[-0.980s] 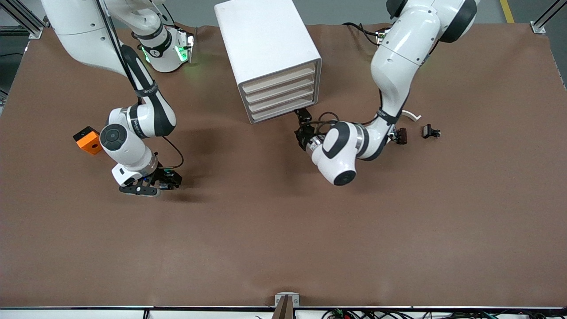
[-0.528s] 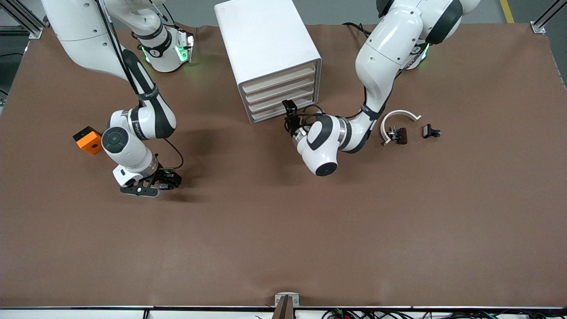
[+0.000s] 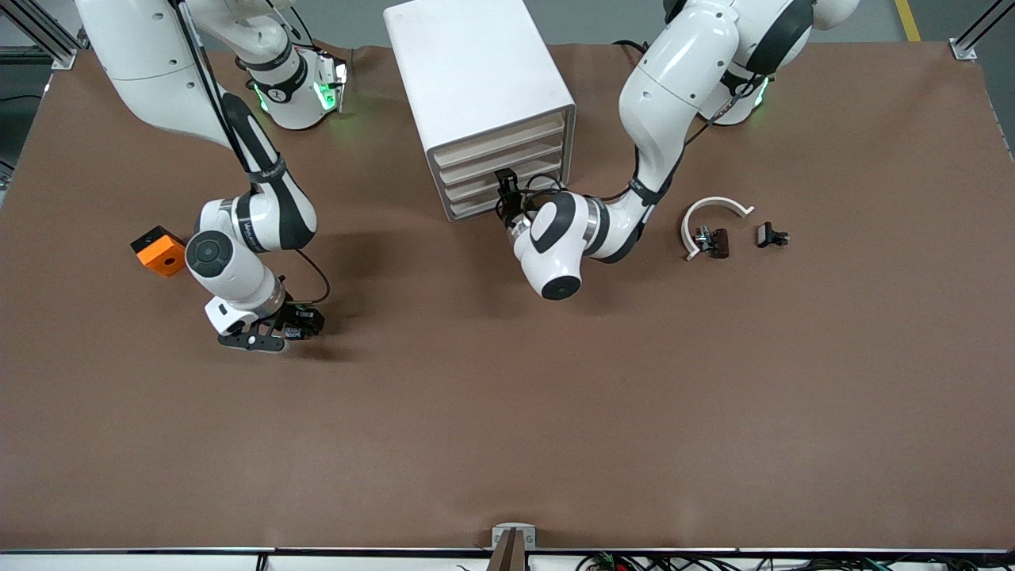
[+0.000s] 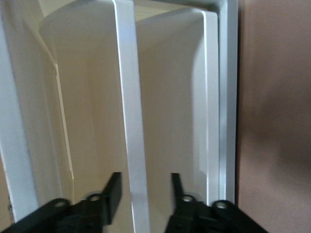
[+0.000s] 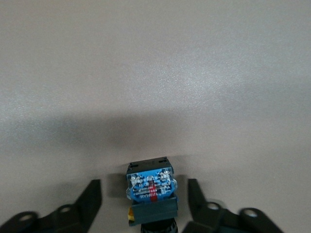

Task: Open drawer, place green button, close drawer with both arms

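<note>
The white cabinet (image 3: 476, 71) stands at the table's back middle, all four drawers shut. The drawer (image 3: 473, 189), third from the top, has a pale beige front. My left gripper (image 3: 503, 186) is at the lower drawer fronts. In the left wrist view it (image 4: 143, 182) is open, one finger on each side of a white drawer edge (image 4: 127, 107) without touching it. My right gripper (image 3: 266, 337) is low over the table, nearer the camera than the orange cube. In the right wrist view it (image 5: 144, 187) is open around the button (image 5: 149, 191), which shows a blue end and a dark body; its green cap is hidden.
An orange cube with a hole (image 3: 161, 250) lies toward the right arm's end. A white ring (image 3: 716, 208) and small black parts (image 3: 714, 240) (image 3: 771, 235) lie toward the left arm's end. Brown cloth (image 3: 507, 412) covers the table.
My left arm has swung toward the cabinet, bringing its gripper from beside the lowest corner up to the drawer fronts. My right gripper has barely shifted and stays open around the button.
</note>
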Motion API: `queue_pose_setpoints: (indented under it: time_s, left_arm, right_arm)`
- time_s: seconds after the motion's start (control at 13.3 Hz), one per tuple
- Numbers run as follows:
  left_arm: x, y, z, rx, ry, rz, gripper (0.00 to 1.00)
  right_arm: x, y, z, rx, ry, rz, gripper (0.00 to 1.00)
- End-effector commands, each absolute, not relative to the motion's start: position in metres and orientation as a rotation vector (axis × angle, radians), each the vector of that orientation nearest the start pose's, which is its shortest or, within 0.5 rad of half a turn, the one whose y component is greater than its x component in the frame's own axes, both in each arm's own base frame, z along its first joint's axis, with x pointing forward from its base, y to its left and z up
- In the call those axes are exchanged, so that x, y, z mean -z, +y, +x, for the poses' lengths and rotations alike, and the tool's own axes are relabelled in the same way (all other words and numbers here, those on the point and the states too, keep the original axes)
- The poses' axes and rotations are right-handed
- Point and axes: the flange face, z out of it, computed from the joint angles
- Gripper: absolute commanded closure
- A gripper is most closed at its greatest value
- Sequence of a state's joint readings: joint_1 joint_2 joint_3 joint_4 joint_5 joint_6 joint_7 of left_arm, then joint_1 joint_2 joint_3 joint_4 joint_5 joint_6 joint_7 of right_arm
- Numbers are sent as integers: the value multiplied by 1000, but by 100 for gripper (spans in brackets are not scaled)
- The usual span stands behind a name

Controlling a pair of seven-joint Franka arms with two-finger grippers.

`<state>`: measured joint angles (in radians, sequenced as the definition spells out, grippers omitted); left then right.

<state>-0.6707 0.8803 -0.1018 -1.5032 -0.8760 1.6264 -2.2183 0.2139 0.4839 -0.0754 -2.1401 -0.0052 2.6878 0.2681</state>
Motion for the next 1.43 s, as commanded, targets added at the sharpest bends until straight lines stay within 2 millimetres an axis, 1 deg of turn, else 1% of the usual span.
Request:
queue_pose_setpoints:
  time_s: [0.0,0.08,0.3,0.38,0.53,0.68,0.75,0.83,0.9,0.98,1.06,1.13,1.21,1.28,1.36]
  left_arm:
    - [-144,-499,414,-1201,-1811,-1290,100]
    - [-144,-497,417,-1202,-1814,-1288,100]
    - [-143,-487,428,-1194,-1840,-1284,100]
    - [-143,-477,442,-1196,-1872,-1272,100]
    - [-149,-470,463,-1184,-1936,-1286,100]
    - [-156,-465,484,-1178,-2017,-1304,100]
    - [-160,-456,500,-1170,-2072,-1306,100]
    - [-163,-449,512,-1160,-2123,-1313,100]
    - [-166,-441,525,-1156,-2158,-1319,100]
    - [-168,-436,535,-1156,-2179,-1326,100]
    - [-169,-429,543,-1153,-2209,-1332,100]
    - [-170,-426,549,-1155,-2229,-1352,100]
    - [-172,-422,553,-1158,-2234,-1381,96]
    - [-174,-415,560,-1164,-2237,-1417,60]
    - [-175,-411,563,-1165,-2234,-1446,1]
  right_arm:
    - [-184,75,578,125,201,-3160,91]
    - [-184,75,579,127,208,-3159,100]
    - [-187,75,582,136,212,-3156,100]
    - [-188,75,582,138,214,-3155,100]
    - [-192,75,587,135,214,-3154,100]
    - [-205,77,595,69,254,-3159,100]
    - [-215,89,594,34,327,-3154,100]
    - [-235,110,593,63,384,-3136,100]
    - [-243,138,587,67,415,-3129,100]
    - [-247,153,582,53,485,-3121,100]
    - [-251,175,575,45,534,-3113,100]
    - [-257,191,570,56,560,-3103,100]
    - [-265,207,565,57,593,-3094,100]
    - [-276,223,561,71,614,-3082,100]
    - [-285,236,558,58,652,-3077,100]
